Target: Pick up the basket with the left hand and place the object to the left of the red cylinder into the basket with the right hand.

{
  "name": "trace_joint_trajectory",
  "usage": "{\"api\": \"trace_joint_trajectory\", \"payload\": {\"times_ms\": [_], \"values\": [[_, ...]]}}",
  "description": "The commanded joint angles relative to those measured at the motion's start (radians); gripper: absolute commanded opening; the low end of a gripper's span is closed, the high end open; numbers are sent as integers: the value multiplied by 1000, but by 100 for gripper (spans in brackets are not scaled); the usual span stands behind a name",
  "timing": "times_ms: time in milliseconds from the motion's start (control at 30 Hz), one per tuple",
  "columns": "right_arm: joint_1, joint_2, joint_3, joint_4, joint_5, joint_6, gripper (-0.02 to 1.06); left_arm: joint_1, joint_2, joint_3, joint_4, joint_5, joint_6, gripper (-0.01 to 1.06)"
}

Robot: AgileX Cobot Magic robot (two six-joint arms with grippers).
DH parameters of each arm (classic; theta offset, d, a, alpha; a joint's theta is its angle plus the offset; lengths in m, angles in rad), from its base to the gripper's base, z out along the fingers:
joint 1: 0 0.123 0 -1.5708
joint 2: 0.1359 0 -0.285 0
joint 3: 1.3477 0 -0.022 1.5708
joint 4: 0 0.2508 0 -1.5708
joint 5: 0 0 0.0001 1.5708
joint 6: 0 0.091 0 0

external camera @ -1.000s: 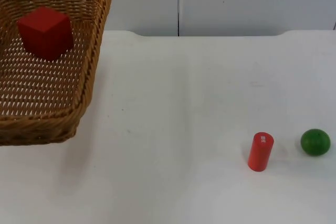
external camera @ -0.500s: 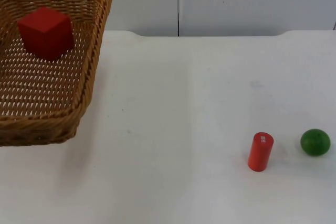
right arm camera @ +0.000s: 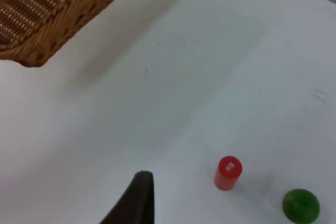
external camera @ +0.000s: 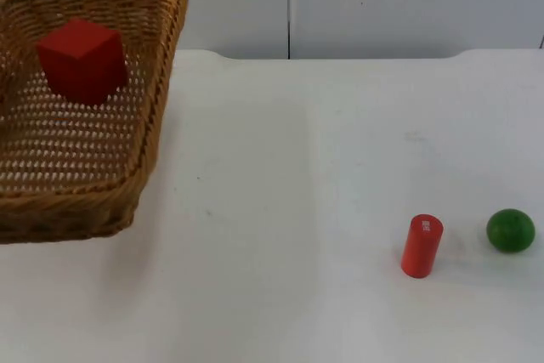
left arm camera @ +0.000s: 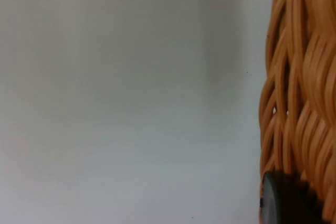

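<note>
- The basket (external camera: 85, 201) has shifted slightly right and tilted; red cube (external camera: 82, 60) inside
- Left end effector (left arm camera: 283, 203) grasps its rim; right end effector's state unclear
- Red cylinder (external camera: 422, 246) near right on the bench (external camera: 280, 210); green ball (external camera: 510, 230) beside it

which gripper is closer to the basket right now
Left. The left gripper is right against the basket wicker rim, holding it off the table. The right gripper hangs above the table nearer the red cylinder.

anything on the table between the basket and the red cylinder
Nothing: in the top view the white table is bare from the wicker basket, which holds a red cube, across to the red cylinder. The green ball sits beyond the cylinder.
</note>
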Motion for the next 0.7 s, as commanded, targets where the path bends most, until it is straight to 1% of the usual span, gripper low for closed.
{"api": "trace_joint_trajectory", "payload": {"times_ms": [0, 33, 100, 133, 167, 267, 300, 400, 433, 467, 533, 667], "values": [[-3, -3, 0, -21, -16, -2, 105, -25, 18, 0, -51, -11, -8, 0], [-3, -3, 0, -36, -24, -2, 105, -52, 34, 0, -51, -30, -15, 0], [-3, -3, 0, -41, -31, -2, 105, -116, 77, 0, -63, -96, -19, 0], [-3, -3, 0, -41, -31, -2, 105, -116, 77, 0, -63, -96, -19, 0], [-3, -3, 0, -41, -31, -2, 105, -159, 108, 0, -82, -156, -19, 0], [-3, -3, 10, -41, -34, -2, 105, -233, 184, 0, -140, -280, -22, 0], [-3, -3, 10, -41, -34, -2, 105, -233, 184, 0, -140, -280, -22, 0], [-3, -3, 49, -41, -67, 2, 105, -286, 255, 0, -171, -388, -22, 0], [-3, -3, 65, -41, -77, 2, 105, -297, 275, 0, -178, -413, -22, 0], [-3, -3, 65, -41, -77, 2, 105, -297, 275, 0, -178, -413, -22, 0], [-3, -3, 90, -41, -108, 6, 105, -327, 325, -2, -183, -486, -22, 0], [-3, -3, 92, -41, -117, 11, 105, -344, 362, -2, -190, -525, -22, 0]]}}
